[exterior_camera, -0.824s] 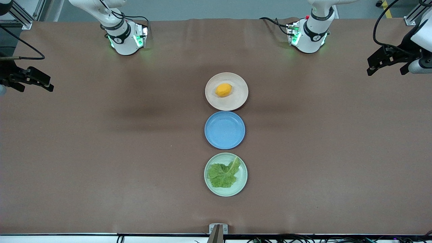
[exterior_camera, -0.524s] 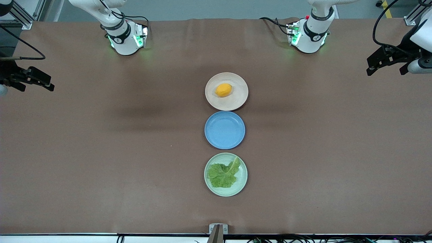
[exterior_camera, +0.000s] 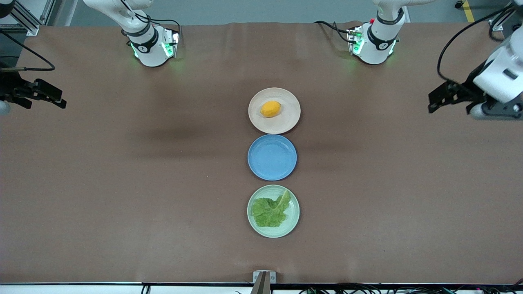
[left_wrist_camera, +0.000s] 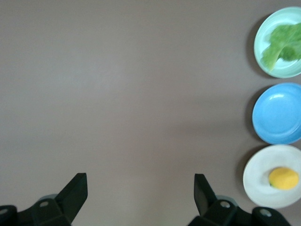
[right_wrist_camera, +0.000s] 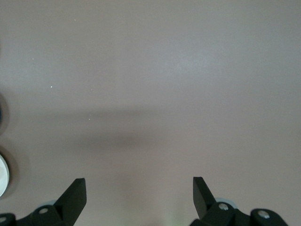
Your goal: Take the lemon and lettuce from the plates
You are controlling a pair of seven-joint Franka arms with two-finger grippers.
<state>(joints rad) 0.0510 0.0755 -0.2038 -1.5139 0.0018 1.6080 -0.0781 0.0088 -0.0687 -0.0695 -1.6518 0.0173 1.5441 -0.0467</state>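
Nothing was picked: left gripper [exterior_camera: 443, 98] and right gripper [exterior_camera: 51, 97] hung spread, empty, over bare table [exterior_camera: 122, 183] ends; next, reach lemon [exterior_camera: 270, 109] and lettuce [exterior_camera: 269, 211]

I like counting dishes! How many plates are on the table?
3, in a row: beige-pink plate nearest the robots' bases, blue plate in the middle, mint green plate nearest the camera.

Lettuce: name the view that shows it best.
Front view: the whole lettuce lies unobstructed on the mint green plate. The left wrist view catches it blurred at the frame's edge; the right wrist view misses it.
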